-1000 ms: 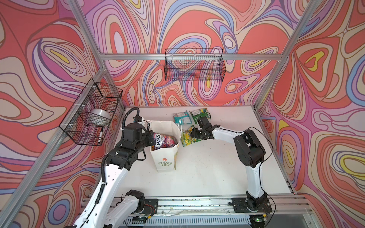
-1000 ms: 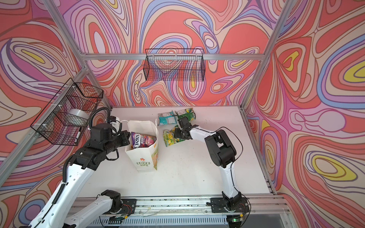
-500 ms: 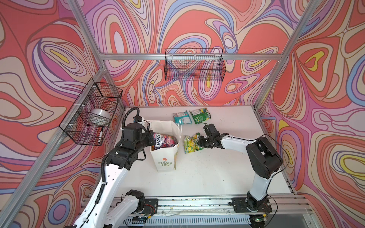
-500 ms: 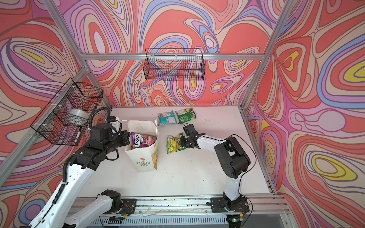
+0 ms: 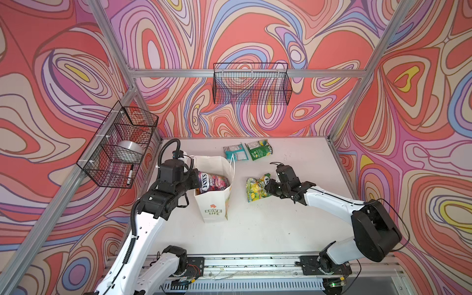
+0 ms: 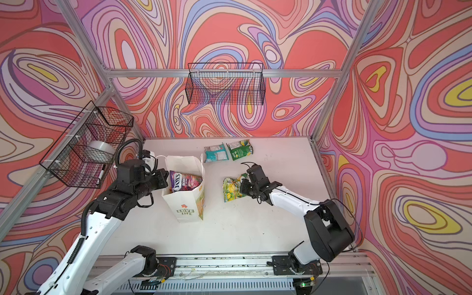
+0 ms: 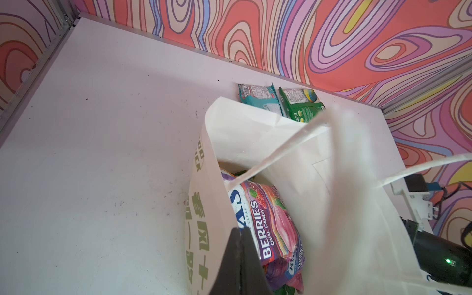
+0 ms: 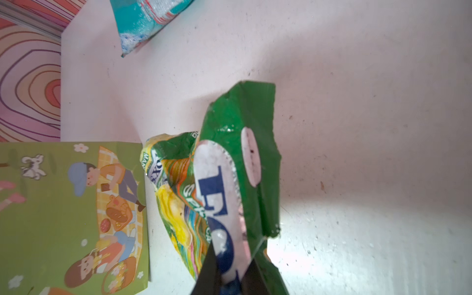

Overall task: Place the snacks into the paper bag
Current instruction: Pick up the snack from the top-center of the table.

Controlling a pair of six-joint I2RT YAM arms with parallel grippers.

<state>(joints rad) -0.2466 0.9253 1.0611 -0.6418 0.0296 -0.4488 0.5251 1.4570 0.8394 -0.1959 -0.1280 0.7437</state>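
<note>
The white paper bag (image 5: 214, 201) (image 6: 184, 204) stands open at the table's left. My left gripper (image 5: 194, 178) (image 7: 240, 237) is shut on its rim (image 7: 212, 178). A purple berries packet (image 5: 213, 181) (image 7: 268, 217) lies on top inside. To the bag's right, my right gripper (image 5: 269, 187) (image 8: 231, 258) is shut on one end of a crumpled yellow-green snack packet (image 5: 256, 189) (image 6: 231, 190) (image 8: 229, 166). A teal packet (image 5: 235, 152) (image 7: 258, 98) and a green packet (image 5: 258, 149) (image 7: 301, 104) lie flat side by side near the back wall.
A black wire basket (image 5: 251, 84) hangs on the back wall. Another basket (image 5: 120, 145) on the left wall holds a tape roll (image 5: 129, 149) and a marker. Patterned walls close in the table (image 5: 281, 229) on three sides.
My right gripper has shut on the yellow-green packet and drawn it to the right and toward the front, away from the bag. The left arm and the bag have stayed put.
</note>
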